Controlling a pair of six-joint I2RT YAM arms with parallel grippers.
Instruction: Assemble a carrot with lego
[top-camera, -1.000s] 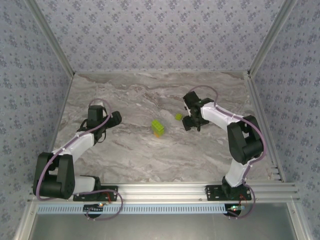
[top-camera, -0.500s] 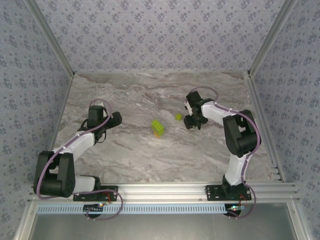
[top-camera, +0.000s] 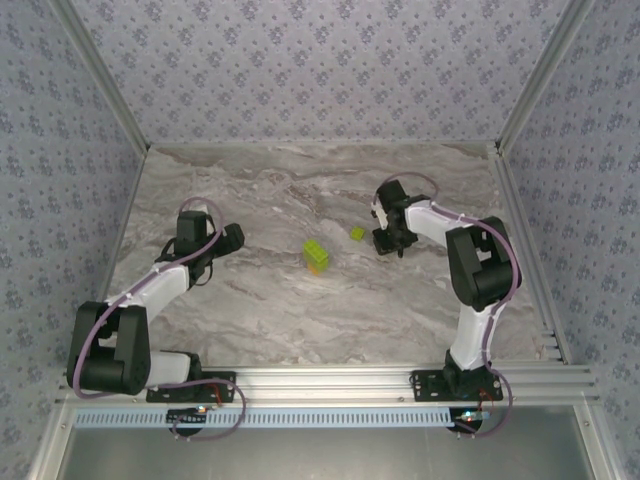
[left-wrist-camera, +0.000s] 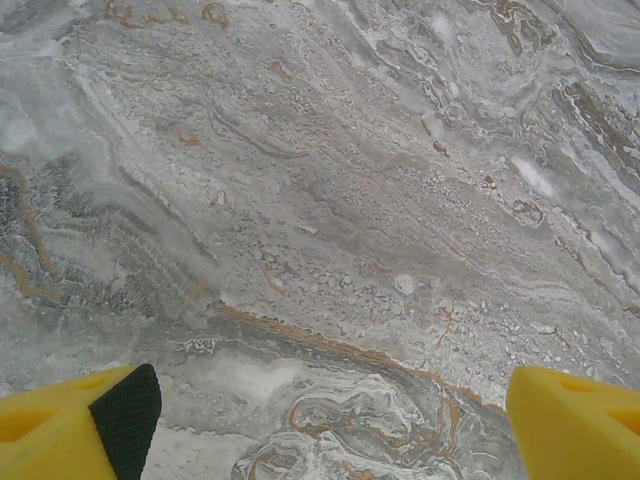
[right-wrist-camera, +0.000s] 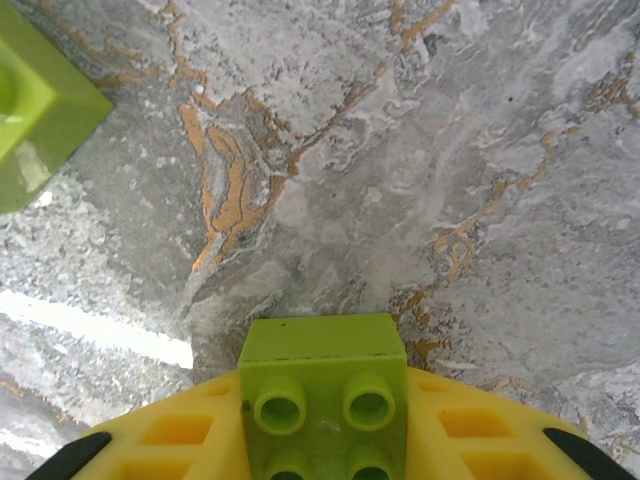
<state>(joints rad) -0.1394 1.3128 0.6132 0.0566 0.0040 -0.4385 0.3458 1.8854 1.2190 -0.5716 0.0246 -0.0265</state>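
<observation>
1. The right end effector (top-camera: 388, 243) is clamped on a lime-green brick (right-wrist-camera: 322, 395), whose studs face the wrist camera, low over the marble desk (top-camera: 300, 320).
2. The left end effector (left-wrist-camera: 330, 425) stands wide over bare desk, holding nothing.
3. The carrot (top-camera: 316, 256), green with orange, lies mid-desk between the arms. A loose green brick (top-camera: 357, 233) lies between it and the right end effector.

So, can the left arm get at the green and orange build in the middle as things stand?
Probably yes. The left gripper is open and empty, and only bare table lies between it and the build. The right gripper, shut on a green brick, stands on the far side.
</observation>
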